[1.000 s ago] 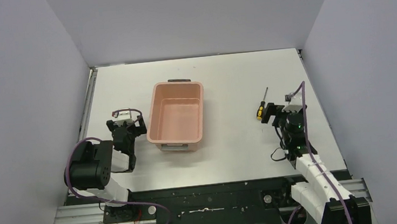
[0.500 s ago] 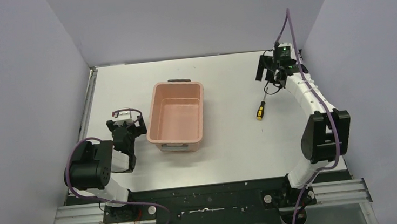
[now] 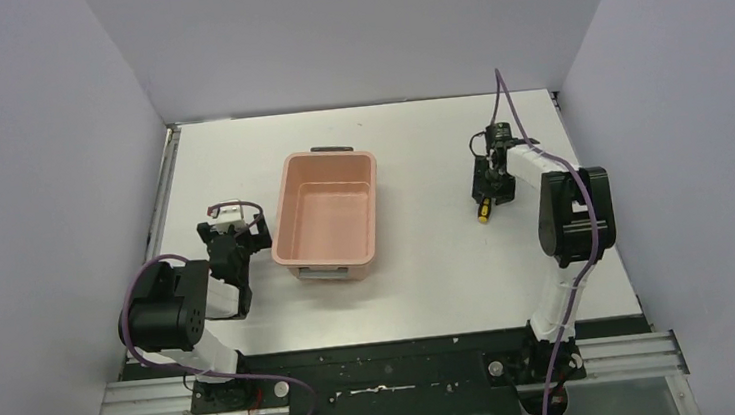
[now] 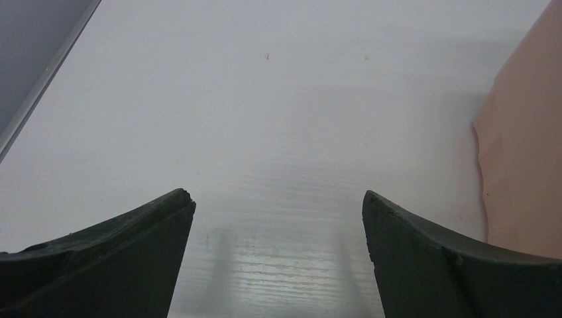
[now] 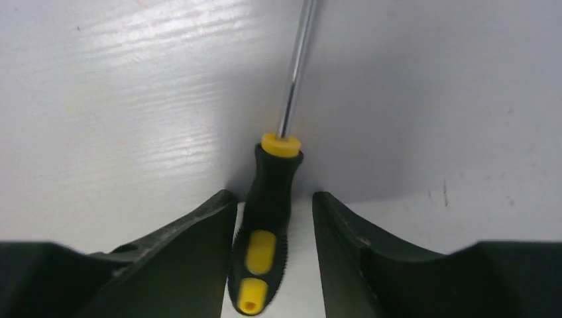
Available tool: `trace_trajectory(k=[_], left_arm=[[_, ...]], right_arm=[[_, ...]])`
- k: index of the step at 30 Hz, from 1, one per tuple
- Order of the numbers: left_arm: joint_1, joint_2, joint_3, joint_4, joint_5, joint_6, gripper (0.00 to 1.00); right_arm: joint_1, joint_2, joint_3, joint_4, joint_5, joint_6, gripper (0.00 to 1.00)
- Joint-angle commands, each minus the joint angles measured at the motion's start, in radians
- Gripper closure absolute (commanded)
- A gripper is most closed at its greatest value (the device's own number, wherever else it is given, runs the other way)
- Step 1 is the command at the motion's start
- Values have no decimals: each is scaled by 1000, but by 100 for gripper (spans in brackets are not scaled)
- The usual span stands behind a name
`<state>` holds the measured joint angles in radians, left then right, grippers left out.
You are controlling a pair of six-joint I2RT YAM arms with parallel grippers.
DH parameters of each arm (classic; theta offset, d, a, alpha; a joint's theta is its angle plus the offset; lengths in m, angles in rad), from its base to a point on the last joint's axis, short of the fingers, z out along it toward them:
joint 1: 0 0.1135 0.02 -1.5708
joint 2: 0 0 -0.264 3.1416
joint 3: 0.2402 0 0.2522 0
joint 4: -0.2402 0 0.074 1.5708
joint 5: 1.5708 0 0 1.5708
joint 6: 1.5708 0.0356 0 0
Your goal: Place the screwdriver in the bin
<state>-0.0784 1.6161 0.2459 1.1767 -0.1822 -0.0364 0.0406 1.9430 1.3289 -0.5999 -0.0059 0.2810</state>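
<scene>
On the table (image 3: 429,272), in the top external view, the screwdriver (image 3: 483,210) lies flat, well to the right of the bin (image 3: 330,221) and apart from it. The right gripper (image 3: 485,187) is down over it, so only the yellow butt of the handle shows. The left gripper (image 3: 237,241) rests low just beside the bin's left wall, holding nothing.

In the left wrist view, the left gripper (image 4: 275,199) has its jaws spread wide over bare table, with the bin's (image 4: 523,165) pink wall at the right edge.

In the right wrist view, the right gripper (image 5: 273,197) straddles the screwdriver's (image 5: 277,175) black-and-yellow handle. One finger (image 5: 199,232) sits against it or nearly so, while a strip of table shows before the other, so the jaws are partly drawn in but not yet pinching.

The tool looks light and stiff. Its ribbed handle should give better purchase than the thin, smooth shaft (image 5: 296,73), which could slip or pivot.
</scene>
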Motion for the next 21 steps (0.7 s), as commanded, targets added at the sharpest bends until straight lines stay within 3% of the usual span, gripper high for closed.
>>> trace_trajectory(k=[1,4,8,15,21], left_arm=[[3,-5,6,37,7,11,3],[4,-4,6,37,7,11,3],[3,-5,6,37,7,11,3],[3,-5,6,36,8,11,3],[3,-5,7,35,8,11,3]], right_arm=[[1,39,4,19,20,-17,67],[1,41,46,-35,14,-38,100],[3,1,218,-222,15,-67,100],[5,-62,589,-690,42,-27,100],[22,-142,708,-752,47,47,100]])
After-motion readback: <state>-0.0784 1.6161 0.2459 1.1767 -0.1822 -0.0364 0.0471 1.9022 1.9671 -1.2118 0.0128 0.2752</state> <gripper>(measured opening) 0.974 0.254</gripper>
